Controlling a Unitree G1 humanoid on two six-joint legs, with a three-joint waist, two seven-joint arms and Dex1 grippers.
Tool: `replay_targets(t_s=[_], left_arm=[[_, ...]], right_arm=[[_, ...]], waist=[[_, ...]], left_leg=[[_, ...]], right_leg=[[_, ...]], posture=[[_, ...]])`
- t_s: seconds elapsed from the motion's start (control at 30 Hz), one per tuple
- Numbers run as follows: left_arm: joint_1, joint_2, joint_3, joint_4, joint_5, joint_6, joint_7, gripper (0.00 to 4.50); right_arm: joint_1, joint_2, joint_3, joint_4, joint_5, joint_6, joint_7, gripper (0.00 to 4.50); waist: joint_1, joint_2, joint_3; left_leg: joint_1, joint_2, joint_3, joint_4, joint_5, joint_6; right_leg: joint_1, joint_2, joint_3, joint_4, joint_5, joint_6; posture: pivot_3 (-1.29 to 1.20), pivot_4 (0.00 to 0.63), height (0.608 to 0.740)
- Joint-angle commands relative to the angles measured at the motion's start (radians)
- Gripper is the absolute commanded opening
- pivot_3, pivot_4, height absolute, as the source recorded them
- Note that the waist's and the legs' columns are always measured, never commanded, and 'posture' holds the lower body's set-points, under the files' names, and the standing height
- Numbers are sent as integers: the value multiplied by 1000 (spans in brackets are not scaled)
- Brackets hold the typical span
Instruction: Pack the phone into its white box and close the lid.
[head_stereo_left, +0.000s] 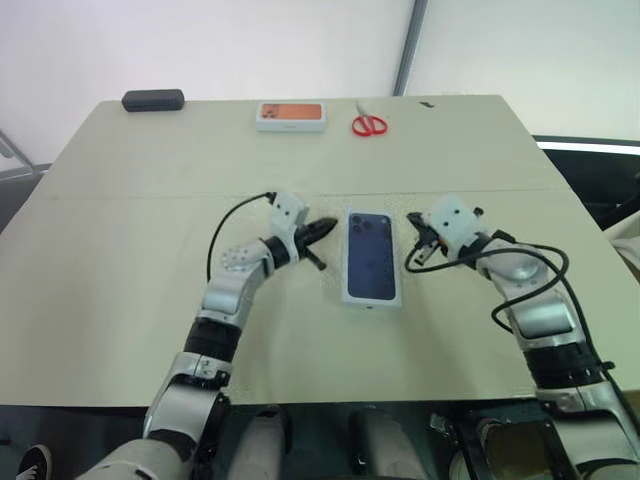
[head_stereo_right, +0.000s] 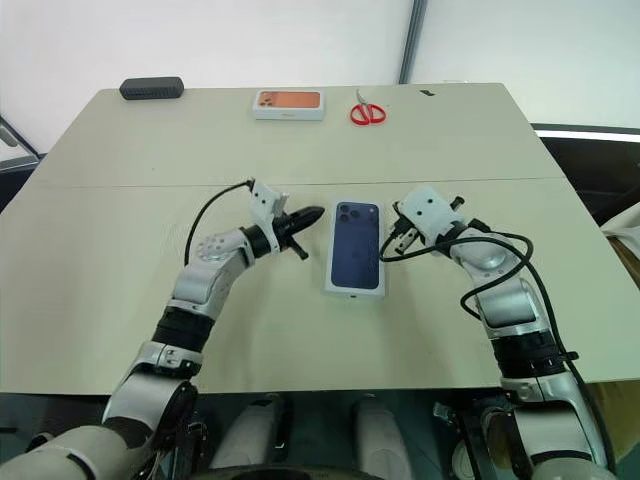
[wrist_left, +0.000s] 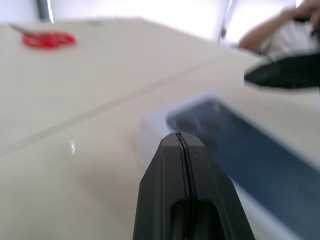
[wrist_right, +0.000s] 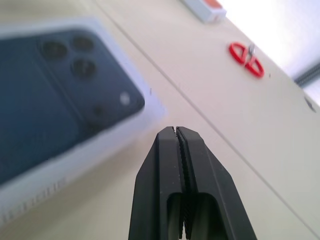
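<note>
**Closed box between two clenched grippers**

Nearest on the table (head_stereo_left: 120, 300), the white box (head_stereo_left: 373, 298) lay closed under the lid (head_stereo_left: 372, 256), whose printed dark blue phone picture faced up; the phone itself could not be seen. At the lid's nine o'clock, the left gripper (head_stereo_left: 327, 227) was clenched on nothing, its tips just beside the lid's edge without touching. At the lid's three o'clock, the right gripper (head_stereo_left: 414, 222) was likewise clenched and empty, near the lid's far corner. Farther off, toward twelve o'clock, lay red scissors (head_stereo_left: 368, 124); an orange-printed box (head_stereo_left: 291, 115) sat at eleven o'clock, and a black case (head_stereo_left: 153, 100) rested at the far ten o'clock corner.
</note>
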Motion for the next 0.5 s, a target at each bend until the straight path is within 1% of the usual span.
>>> replay_targets(t_s=[0.03, 0.23, 0.27, 0.33, 0.4, 0.5], left_arm=[[-50, -26, 23, 23, -15, -46, 29, 0], [-40, -35, -72, 137, 98, -77, 42, 0], [-33, -31, -95, 157, 120, -60, 41, 0], [-15, -16, -153, 180, 179, -84, 35, 0], [-4, -19, -160, 176, 176, -75, 26, 0], [10, -22, -159, 152, 164, -81, 9, 0]], right_arm=[[-38, 28, -7, -41, 33, -1, 2, 65], [-28, 56, 57, 30, -12, -24, -10, 65], [-19, 52, 81, 50, -34, -44, -10, 65], [-2, 43, 118, 78, -69, -62, -4, 65], [3, 33, 138, 92, -93, -68, 0, 65], [-2, 43, 126, 93, -81, -62, 3, 65]], waist=[[0, 0, 0], [-2, 0, 0], [-2, 0, 0], [-2, 0, 0], [-1, 1, -1], [-1, 0, -1]], left_leg=[[0, 0, 0, 0, 0, 0], [0, -1, 0, 0, 0, 0], [0, -1, 0, 0, 0, 0], [0, -1, 0, 0, 0, 0], [1, -1, 0, 0, 0, 0], [4, -1, 0, 0, 0, 0]], right_leg=[[0, 0, 0, 0, 0, 0], [0, 0, 0, 1, 0, 0], [0, 0, 0, 1, 0, 0], [0, 0, 0, 1, 0, 0], [0, 0, 0, 1, 0, 0], [3, 0, 0, 1, 0, 0]], posture=[[0, 150, 740], [0, 150, 740], [0, 150, 740], [0, 150, 740], [0, 150, 740], [0, 150, 740]])
